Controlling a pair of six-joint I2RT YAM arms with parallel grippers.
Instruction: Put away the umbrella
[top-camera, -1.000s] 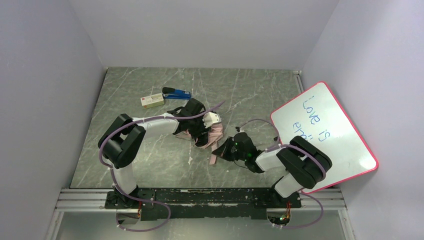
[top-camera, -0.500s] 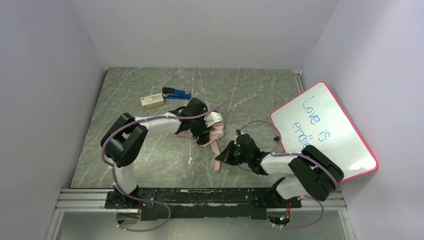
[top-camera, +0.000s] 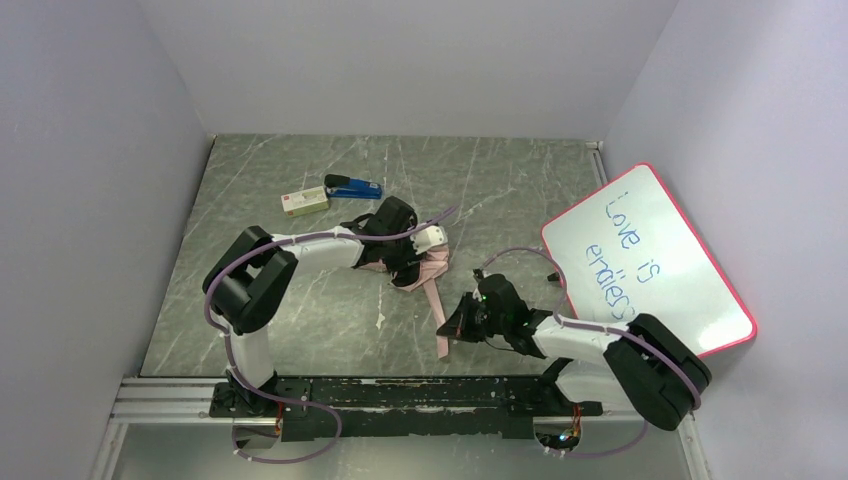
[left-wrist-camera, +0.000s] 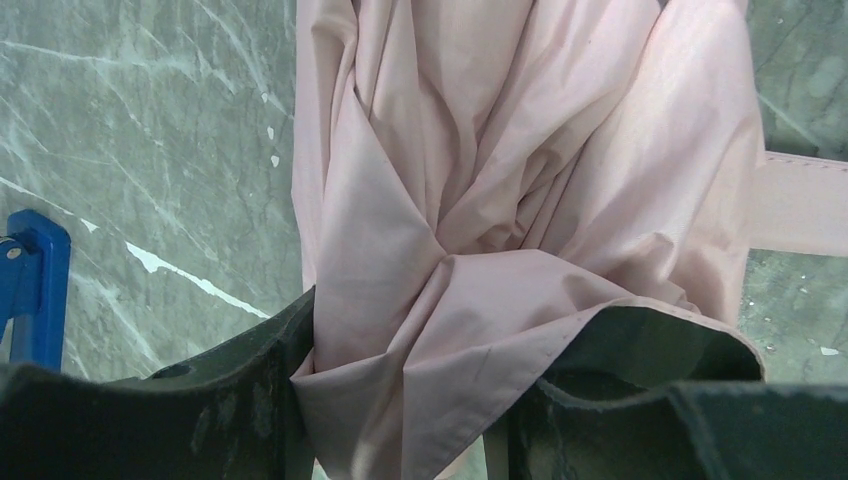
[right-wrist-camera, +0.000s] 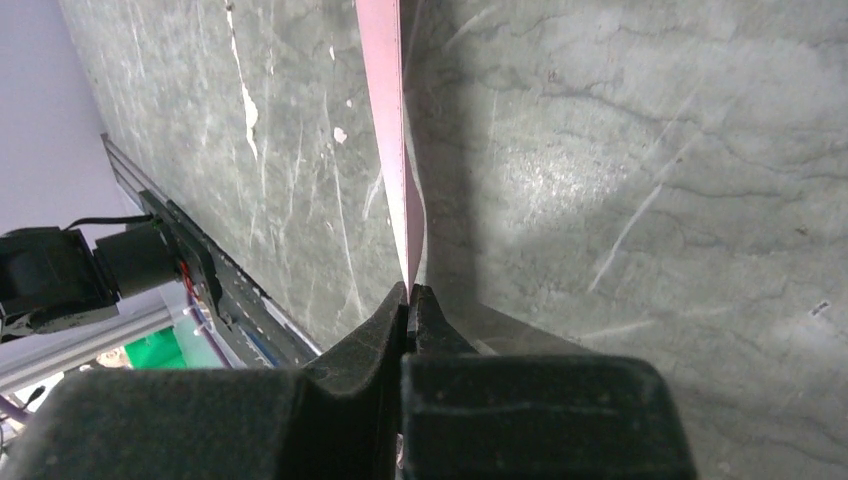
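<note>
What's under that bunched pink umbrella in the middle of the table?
Grey marbled tabletop shows around the umbrella, and its strap trails out. Whatever lies directly beneath the fabric is covered.

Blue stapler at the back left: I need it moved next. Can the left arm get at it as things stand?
Probably not yet: the left gripper is closed on the pale pink fabric umbrella. The blue stapler lies close beyond it, unobstructed; once freed, likely yes.
</note>
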